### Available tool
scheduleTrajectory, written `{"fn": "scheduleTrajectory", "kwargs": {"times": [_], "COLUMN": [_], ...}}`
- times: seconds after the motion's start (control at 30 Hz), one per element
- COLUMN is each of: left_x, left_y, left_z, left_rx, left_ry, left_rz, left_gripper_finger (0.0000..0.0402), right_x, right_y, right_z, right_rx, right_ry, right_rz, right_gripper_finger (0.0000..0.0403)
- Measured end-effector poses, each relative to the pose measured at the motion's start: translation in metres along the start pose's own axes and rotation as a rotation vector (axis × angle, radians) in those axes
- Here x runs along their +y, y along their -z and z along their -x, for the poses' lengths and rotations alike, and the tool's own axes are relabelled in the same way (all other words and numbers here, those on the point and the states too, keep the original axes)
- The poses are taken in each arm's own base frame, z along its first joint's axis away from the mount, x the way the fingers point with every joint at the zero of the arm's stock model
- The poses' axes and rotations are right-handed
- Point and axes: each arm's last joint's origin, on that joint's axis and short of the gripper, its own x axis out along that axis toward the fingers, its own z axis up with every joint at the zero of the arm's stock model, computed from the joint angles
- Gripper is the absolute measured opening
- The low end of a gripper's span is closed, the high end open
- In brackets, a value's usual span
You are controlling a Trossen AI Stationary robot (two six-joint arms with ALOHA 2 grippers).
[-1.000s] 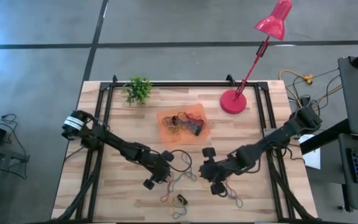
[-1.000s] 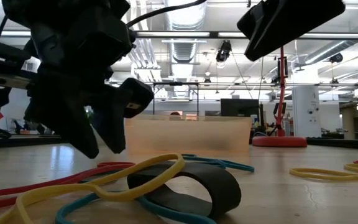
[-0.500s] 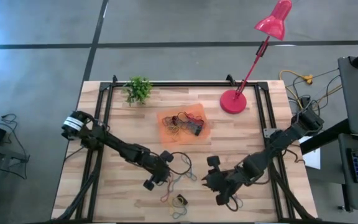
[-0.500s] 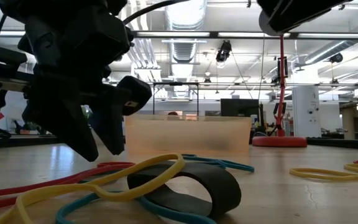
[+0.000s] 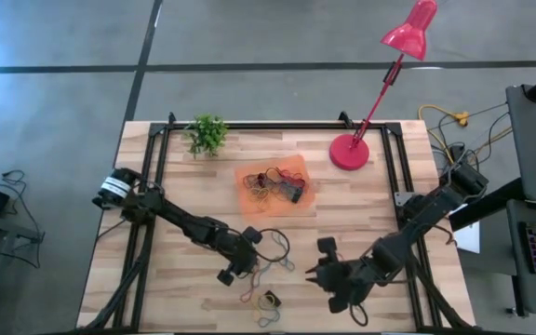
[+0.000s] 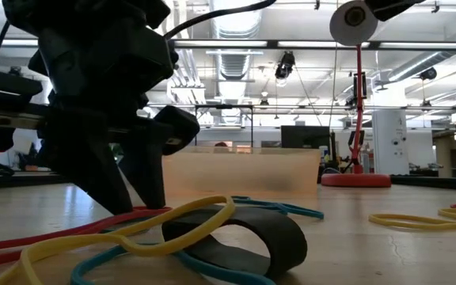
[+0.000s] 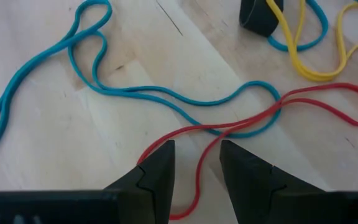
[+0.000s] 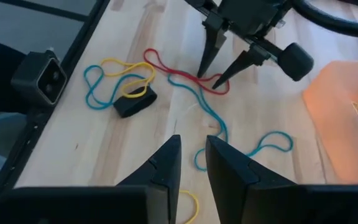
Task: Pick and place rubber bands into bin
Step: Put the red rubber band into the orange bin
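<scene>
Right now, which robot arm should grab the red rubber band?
The left one, probably. Its tool is down at the table, open, with the red rubber band running between the two fingers. The right tool hangs above a yellow rubber band, farther from the red one.

We see a light wooden table edged by a black metal frame. A small green plant stands near its far left corner. A red desk lamp stands near the far right corner, its round base on the wood.
</scene>
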Motion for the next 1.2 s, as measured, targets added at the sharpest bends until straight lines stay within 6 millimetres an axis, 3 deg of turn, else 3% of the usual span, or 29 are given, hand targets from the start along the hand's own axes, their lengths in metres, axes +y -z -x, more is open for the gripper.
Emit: {"fn": "scheduleTrajectory", "kwargs": {"times": [0.63, 1.0, 1.2], "left_x": [0.0023, 0.0013, 0.0012], "left_y": [0.0073, 0.0093, 0.0085], "left_z": [-0.01, -0.0097, -0.0083], "left_rx": [0.052, 0.07, 0.065], "left_ry": [0.054, 0.084, 0.077], "left_rz": [0.097, 0.108, 0.101], "left_gripper_finger": [0.0113, 0.0009, 0.0001], "right_x": [-0.0005, -0.0005, -0.0005], "right_y": [0.0006, 0.0006, 0.0006], "right_z": [0.0008, 0.0008, 0.0008], "right_rx": [-0.012, -0.013, -0.013], "right_ry": [0.045, 0.047, 0.047], "right_rz": [0.001, 0.0, 0.0], "right_gripper_finger": [0.0058, 0.0059, 0.0057]}}
